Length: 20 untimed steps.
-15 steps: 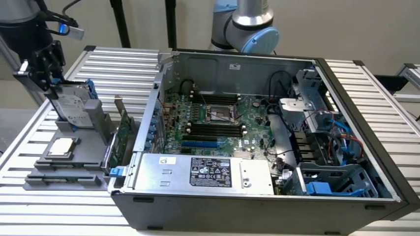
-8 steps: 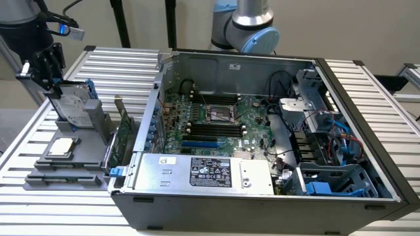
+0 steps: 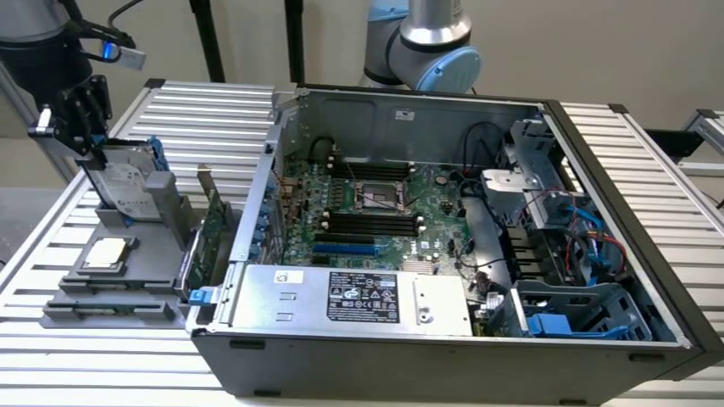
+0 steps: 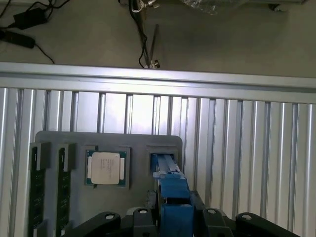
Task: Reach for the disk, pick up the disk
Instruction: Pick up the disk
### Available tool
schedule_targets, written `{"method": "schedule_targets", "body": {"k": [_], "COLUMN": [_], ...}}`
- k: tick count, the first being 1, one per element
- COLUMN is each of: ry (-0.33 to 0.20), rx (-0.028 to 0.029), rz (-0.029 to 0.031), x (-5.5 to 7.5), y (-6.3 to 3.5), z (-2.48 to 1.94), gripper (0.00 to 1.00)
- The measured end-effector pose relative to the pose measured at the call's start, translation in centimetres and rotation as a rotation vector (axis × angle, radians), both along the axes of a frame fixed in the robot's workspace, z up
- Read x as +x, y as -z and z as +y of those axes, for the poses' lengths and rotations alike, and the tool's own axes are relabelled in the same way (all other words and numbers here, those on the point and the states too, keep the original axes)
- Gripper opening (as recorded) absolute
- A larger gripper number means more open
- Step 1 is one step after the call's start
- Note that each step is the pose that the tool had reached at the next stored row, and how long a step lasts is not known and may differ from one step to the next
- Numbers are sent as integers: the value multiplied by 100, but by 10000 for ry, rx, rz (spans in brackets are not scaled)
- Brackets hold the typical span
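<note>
The disk (image 3: 121, 180) stands on edge in the grey holder (image 3: 158, 208) on the table (image 3: 215, 110), long axis upright, directly under the claw (image 4: 175, 212), which straddles its blue top edge; whether the claw clamps or merely brackets it, I cannot tell.

Not a word or number can be read anywhere, as all the print is too small. A black rectangular label (image 3: 364, 297) with white print and a small white sticker (image 3: 291, 276) sit on the large grey metal box (image 3: 436, 307) inside the open computer case (image 3: 453, 360), well apart from the jaws of the gripper (image 4: 175, 222). Near those jaws, the small square silver processor chip (image 4: 105, 167) bears faint grey lines — unreadable too.
</note>
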<state>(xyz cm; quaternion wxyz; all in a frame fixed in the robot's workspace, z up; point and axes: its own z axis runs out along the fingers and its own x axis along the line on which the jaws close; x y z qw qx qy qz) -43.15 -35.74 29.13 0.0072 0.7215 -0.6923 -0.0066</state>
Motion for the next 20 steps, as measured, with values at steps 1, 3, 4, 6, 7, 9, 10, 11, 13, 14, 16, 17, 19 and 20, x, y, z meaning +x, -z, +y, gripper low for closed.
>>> {"method": "schedule_targets", "body": {"k": [1,3,4,6,7,9,10,11,13,14,16,17,19,20], "ry": [0,0,0,0,-1,0,0,0,1,0,2,4,12,13], "rx": [-1,-5,-3,-2,-2,-2,-2,-2,1,0,-1,-1,0,2], "rz": [1,1,2,1,1,0,0,0,-8,-15,-32,-43,-62,-70], "x": [-1,-1,-2,-2,-2,-2,-2,-2,-3,-3,-6,-6,-7,-8], "y": [2,2,2,3,3,3,3,3,5,5,4,4,4,3], "z": [0,0,0,0,0,0,0,0,-3,-8,-21,-28,-38,-39], "gripper": [38,36,33,33,33,33,33,33,33,33,33,33,33,33]}}
